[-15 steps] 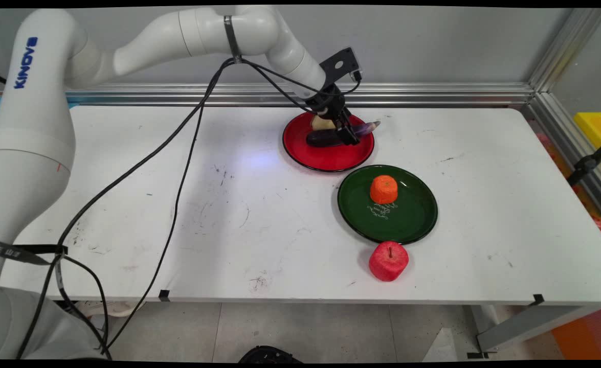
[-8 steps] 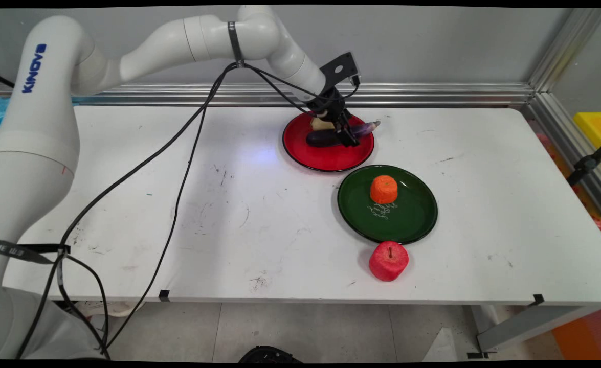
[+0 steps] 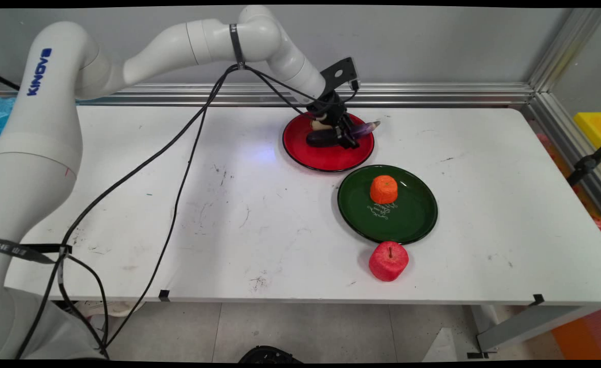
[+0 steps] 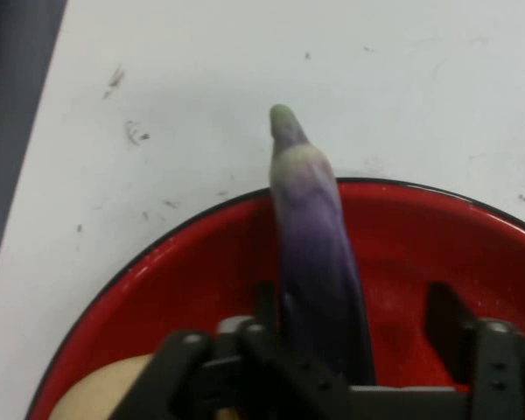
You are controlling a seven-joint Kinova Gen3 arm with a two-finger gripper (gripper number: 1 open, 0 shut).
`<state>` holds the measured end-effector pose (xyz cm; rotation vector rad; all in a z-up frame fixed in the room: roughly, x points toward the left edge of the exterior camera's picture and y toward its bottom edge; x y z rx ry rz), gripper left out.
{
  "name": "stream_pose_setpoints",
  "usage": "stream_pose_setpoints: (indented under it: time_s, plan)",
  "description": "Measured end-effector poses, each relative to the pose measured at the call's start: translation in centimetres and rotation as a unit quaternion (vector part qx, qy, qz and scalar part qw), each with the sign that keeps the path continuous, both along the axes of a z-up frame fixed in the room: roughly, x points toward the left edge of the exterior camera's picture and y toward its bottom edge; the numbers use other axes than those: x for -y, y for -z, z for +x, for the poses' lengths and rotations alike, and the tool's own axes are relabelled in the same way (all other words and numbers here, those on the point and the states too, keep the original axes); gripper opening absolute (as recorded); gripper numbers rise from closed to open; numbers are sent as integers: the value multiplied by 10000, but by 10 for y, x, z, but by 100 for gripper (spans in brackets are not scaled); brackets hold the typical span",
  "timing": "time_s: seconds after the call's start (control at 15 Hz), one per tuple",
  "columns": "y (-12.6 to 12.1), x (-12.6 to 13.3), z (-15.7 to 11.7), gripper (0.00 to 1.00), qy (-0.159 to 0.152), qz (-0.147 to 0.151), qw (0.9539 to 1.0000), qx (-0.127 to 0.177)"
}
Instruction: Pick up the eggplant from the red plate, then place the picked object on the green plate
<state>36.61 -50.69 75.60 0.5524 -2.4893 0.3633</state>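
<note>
A dark purple eggplant point(image 3: 320, 138) lies across the red plate point(image 3: 326, 159) at the back of the table, its pale tip pointing right over the rim. My gripper point(image 3: 349, 137) is down on the plate, open, with one finger on each side of the eggplant. In the hand view the eggplant point(image 4: 315, 245) runs up between the fingers: the left one sits close against it, while the right finger point(image 4: 446, 306) stands apart, with bare red plate point(image 4: 201, 280) in the gap. A beige item point(image 3: 320, 122) lies on the plate behind the gripper, mostly hidden.
A green plate point(image 3: 413, 220) holding an orange fruit point(image 3: 383, 189) sits just in front and to the right of the red plate. A red apple point(image 3: 388, 261) rests on the table at the green plate's near rim. Black cables hang from the arm across the table's left half.
The wrist has sunk a little toward the red plate and the arm's links have shifted. The fingertips stay about the eggplant, which has not moved.
</note>
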Motion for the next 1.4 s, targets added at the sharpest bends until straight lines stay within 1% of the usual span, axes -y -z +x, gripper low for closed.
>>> stream_pose_setpoints:
  time_s: [0.4, 0.8, 1.2, 1.4]
  plan:
    - [-3, -1, -2, 0, 136, 77, 9999, 49]
    - [-26, -6, -10, 0, 166, 124, 9997, 102]
    - [-55, -21, -39, 0, 140, 237, 9996, 75]
    - [-66, -32, -62, 0, 74, 331, 9994, 2]
